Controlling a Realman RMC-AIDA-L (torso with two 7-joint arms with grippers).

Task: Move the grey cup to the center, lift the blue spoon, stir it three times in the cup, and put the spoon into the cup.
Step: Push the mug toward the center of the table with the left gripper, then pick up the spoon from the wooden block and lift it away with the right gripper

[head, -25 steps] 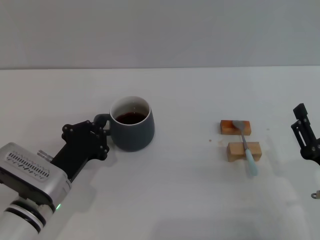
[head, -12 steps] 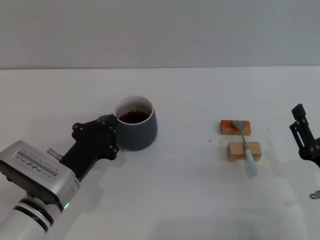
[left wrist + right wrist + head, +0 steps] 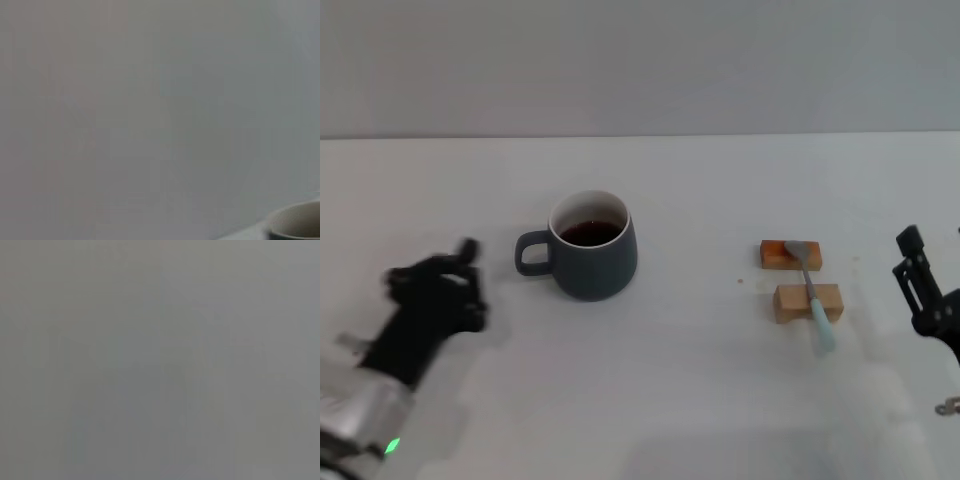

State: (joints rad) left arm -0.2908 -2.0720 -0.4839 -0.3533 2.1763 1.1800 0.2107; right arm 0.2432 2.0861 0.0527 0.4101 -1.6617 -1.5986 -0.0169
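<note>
Grey cup (image 3: 590, 258) is parked left of centre on the white table (image 3: 680, 390), dark liquid seen inside, handle pointed left. The left gripper (image 3: 432, 290) is smeared with motion blur, well apart from the handle on the near-left side, so whether its fingers are spread or pressed together can't be told. Over on the right, the blue spoon (image 3: 810, 292) is laid across two little wooden blocks (image 3: 807, 302), bowl end far, handle end near. The right gripper (image 3: 923, 290) is kept at the right edge, fingers spread, nothing pinched.
</note>
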